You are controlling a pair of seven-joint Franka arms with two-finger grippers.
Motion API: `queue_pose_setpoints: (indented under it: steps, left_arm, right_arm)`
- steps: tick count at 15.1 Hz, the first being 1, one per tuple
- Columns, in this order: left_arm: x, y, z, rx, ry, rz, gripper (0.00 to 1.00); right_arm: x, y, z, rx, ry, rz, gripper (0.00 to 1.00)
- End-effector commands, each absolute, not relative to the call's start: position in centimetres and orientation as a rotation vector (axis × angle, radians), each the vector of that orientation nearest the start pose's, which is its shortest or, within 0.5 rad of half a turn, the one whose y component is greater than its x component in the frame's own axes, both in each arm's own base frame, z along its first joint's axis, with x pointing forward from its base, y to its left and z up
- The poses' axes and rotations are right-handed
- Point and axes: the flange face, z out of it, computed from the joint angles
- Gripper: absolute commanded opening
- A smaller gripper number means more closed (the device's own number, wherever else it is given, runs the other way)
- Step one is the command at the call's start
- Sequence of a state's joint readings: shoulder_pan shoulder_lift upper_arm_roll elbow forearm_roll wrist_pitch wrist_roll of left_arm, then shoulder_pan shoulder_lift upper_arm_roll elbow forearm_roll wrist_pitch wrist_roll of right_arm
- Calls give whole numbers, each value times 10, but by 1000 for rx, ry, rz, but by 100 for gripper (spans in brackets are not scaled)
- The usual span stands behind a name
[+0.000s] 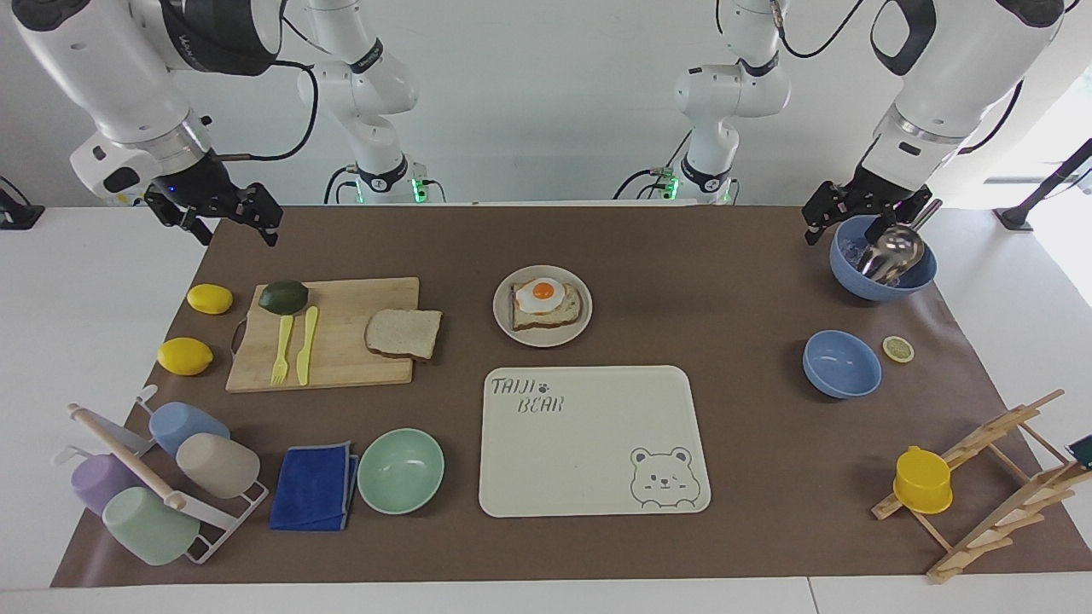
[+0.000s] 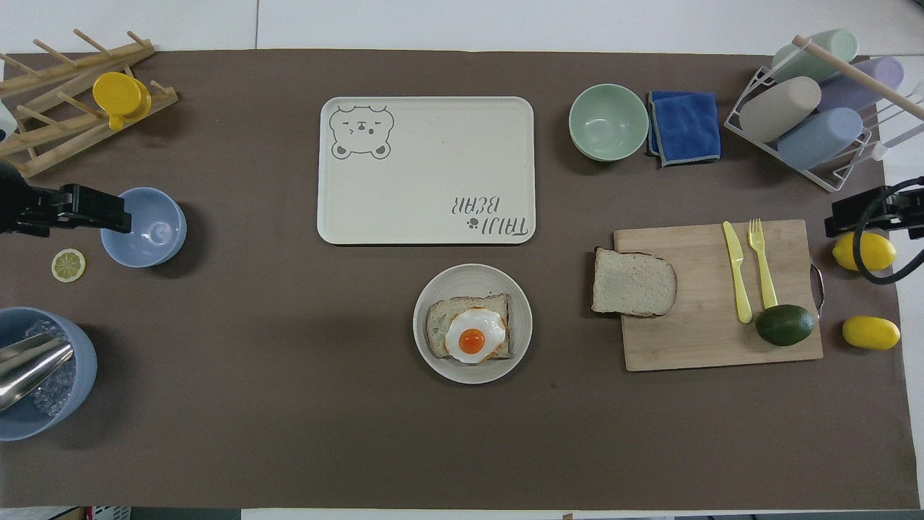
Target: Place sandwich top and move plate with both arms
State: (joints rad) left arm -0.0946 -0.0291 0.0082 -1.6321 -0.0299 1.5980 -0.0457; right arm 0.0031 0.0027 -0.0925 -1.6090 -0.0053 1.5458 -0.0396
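Grippers first: the right gripper (image 1: 223,213) hangs with fingers spread wide and holding nothing, over the mat's edge at the right arm's end, above the table by the board's outer end. The left gripper (image 1: 853,209) hangs at the left arm's end, high over a small empty blue bowl; whether its fingers are apart I cannot tell. Taking the plate (image 1: 503,320) as landmark, it sits mid-table with egg toast (image 1: 546,303) on it. The sandwich top (image 1: 403,333) lies toward the right arm's end from the plate, on the board's edge and overhanging it slightly, apart from the plate with bare mat between. Past it on the board lie a yellow knife (image 1: 306,345) and fork (image 1: 281,350) and an avocado (image 1: 283,297); two lemons (image 1: 209,298) rest off the board's end. The bear tray (image 1: 589,477) lies just beside the plate, farther from the robots. A green bowl (image 1: 401,471) and blue cloth (image 1: 314,486) sit beside the tray, toward the right arm's end. Toward the left arm's end from the plate, well apart, stand that bowl, a second blue bowl (image 1: 841,364) that holds a metal scoop, and a lemon slice (image 1: 897,349).
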Motion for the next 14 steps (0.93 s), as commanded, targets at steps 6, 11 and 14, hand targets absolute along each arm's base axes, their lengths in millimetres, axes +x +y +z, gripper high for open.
queue_pose_setpoints:
  steps: [6,11,14]
  left_arm:
    - [537,-47,614,-3153,43,-4,100]
    - [536,-47,614,-3152,45,-1,100]
    - [537,-47,614,-3153,45,-4,100]
  right_arm:
    - [547,-44,607,-3118,74,96,100]
    - [560,37,591,-3144,-189,43,100]
    - [572,122,536,-3297,-219,126,100]
